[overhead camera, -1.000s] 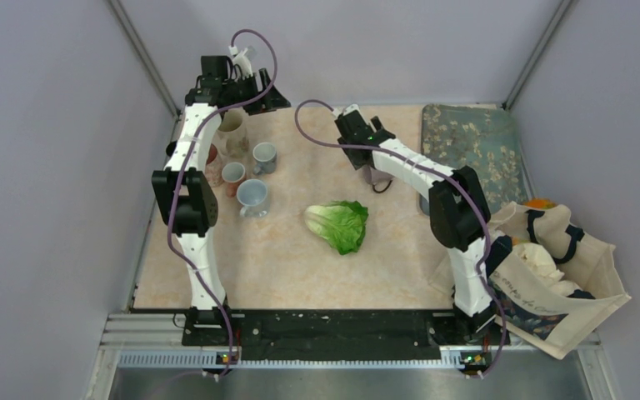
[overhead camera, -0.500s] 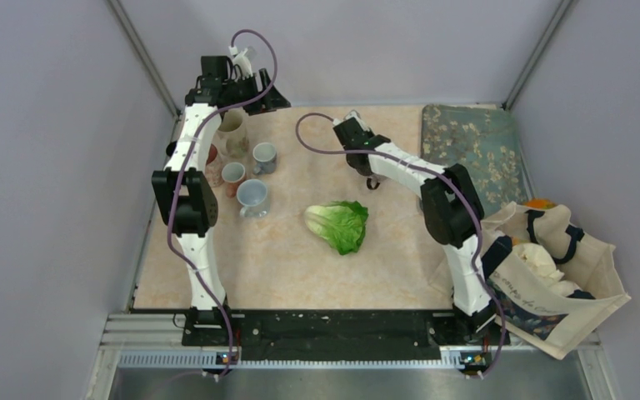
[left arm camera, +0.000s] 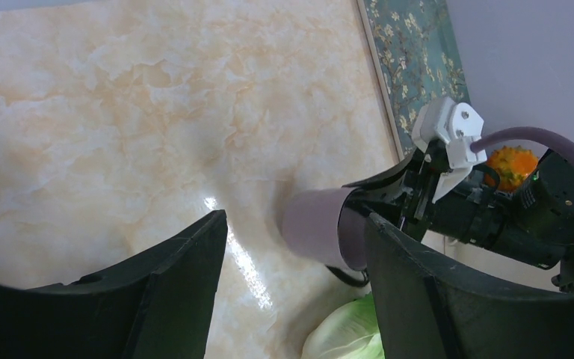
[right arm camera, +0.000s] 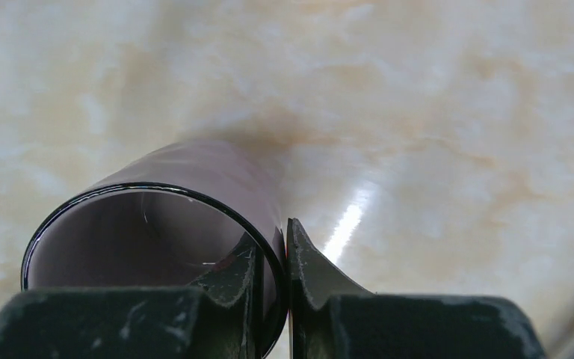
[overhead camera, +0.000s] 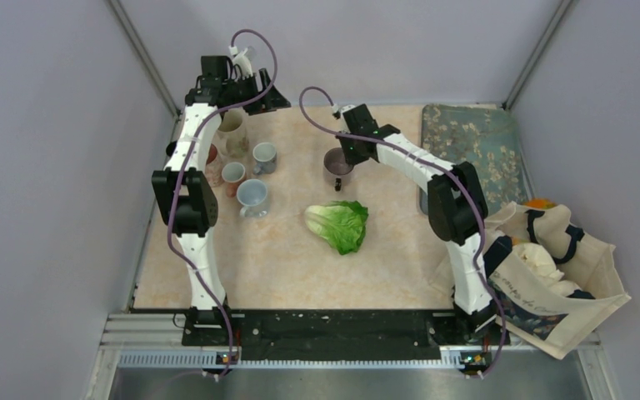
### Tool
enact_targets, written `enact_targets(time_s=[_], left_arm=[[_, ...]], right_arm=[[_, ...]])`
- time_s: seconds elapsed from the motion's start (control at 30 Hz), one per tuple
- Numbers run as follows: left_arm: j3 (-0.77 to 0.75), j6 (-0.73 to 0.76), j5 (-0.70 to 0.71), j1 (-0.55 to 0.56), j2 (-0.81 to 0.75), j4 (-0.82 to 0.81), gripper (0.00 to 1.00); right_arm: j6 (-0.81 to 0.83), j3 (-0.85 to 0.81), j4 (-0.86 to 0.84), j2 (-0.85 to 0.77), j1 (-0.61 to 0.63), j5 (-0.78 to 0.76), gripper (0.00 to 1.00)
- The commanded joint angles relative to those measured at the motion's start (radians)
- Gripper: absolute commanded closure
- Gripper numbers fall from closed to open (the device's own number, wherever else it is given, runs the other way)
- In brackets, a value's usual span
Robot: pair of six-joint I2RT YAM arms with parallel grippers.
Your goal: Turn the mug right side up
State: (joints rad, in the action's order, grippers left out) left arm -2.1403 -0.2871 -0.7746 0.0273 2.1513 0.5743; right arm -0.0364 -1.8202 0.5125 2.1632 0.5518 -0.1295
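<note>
The right end effector [right arm camera: 273,243] is clamped on the wall of the mauve mug [overhead camera: 334,164]: one finger [right arm camera: 233,268] sits inside the rim and the other presses the outside, with only the glossy wall between them. In the top view the mug's dark mouth faces up toward the camera, and its dark handle [overhead camera: 338,184] points toward the near edge of the surface [overhead camera: 283,267]. The mug is in the far half of the surface, roughly midway between the left and right edges. A shadow lies on the marbled top beside it. Whether its base touches the surface, I cannot tell.

The left end effector [left arm camera: 293,218] hangs over the far left corner with its fingers spread wide and nothing between them. From its own camera the mauve mug shows beyond the gap, with the right arm's wrist behind it.

Along the left edge stands a cluster of other mugs: a tall cream mug [overhead camera: 233,133], a grey mug [overhead camera: 264,156], a small pink mug [overhead camera: 233,173] and a pale blue mug [overhead camera: 252,197]. A head of lettuce [overhead camera: 339,225] lies near the middle of the surface, just nearer than the mauve mug. A floral mat [overhead camera: 471,150] covers the far right corner. A tote bag [overhead camera: 550,283] slumps off the right edge.
</note>
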Motion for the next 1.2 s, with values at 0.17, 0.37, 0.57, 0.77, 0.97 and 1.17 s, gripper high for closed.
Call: enact_targets(time_s=[0.17, 0.37, 0.57, 0.77, 0.97, 1.17], left_arm=[[-0.024, -0.004, -0.02, 0.0, -0.072, -0.05, 0.28], [-0.024, -0.004, -0.02, 0.0, -0.072, -0.05, 0.28], [-0.024, -0.004, -0.02, 0.0, -0.072, -0.05, 0.28], [-0.024, -0.004, -0.02, 0.0, -0.072, -0.05, 0.28], [-0.024, -0.004, -0.02, 0.0, -0.072, -0.05, 0.28], [-0.024, -0.004, -0.02, 0.0, -0.072, -0.05, 0.28]], right_arm=[[-0.072, -0.136, -0.094, 0.032, 0.083, 0.284, 1.0], [-0.035, -0.174, -0.079, 0.106, 0.126, 0.187, 1.0], [0.019, -0.19, -0.06, 0.119, 0.162, 0.087, 0.96], [0.03, -0.222, -0.041, 0.077, 0.168, 0.138, 0.55], [-0.075, -0.254, -0.041, -0.008, 0.115, 0.261, 0.36], [-0.116, -0.181, -0.064, -0.136, 0.008, 0.254, 0.28]])
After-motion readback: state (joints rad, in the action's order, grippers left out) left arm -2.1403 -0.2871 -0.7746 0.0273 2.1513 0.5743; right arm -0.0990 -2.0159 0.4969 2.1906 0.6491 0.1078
